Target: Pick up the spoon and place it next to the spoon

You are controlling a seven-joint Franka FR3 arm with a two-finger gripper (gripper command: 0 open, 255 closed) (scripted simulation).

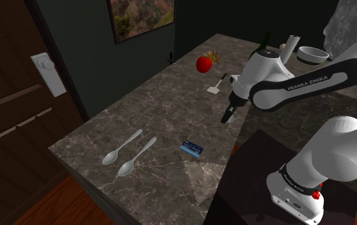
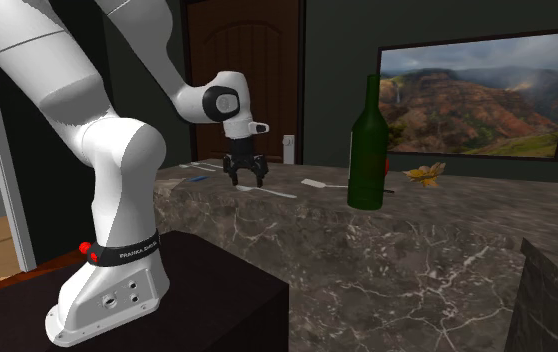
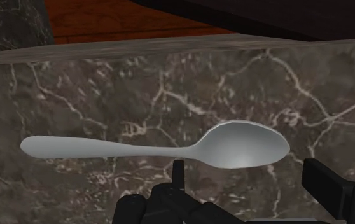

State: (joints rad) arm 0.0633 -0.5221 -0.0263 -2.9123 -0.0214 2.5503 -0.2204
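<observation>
A pale grey spoon (image 3: 157, 146) lies flat on the dark marble counter (image 3: 106, 89), close to the counter's edge by the stand. Its bowl sits just ahead of my open gripper (image 3: 252, 184), between the two fingers without touching them. In the second exterior view the gripper (image 2: 244, 182) hangs low over this spoon (image 2: 267, 191). In the shoulder view the gripper (image 1: 227, 119) points down at the counter's near side. Two more spoons (image 1: 122, 146) (image 1: 137, 156) lie side by side far off at the counter's left end.
A blue card (image 1: 190, 147) lies between the gripper and the two spoons. Further back are a white spatula (image 1: 217, 85), a red fruit (image 1: 203, 63), a green bottle (image 2: 368, 140) and a bowl (image 1: 313, 54). The dark stand (image 1: 254, 172) adjoins the counter's edge.
</observation>
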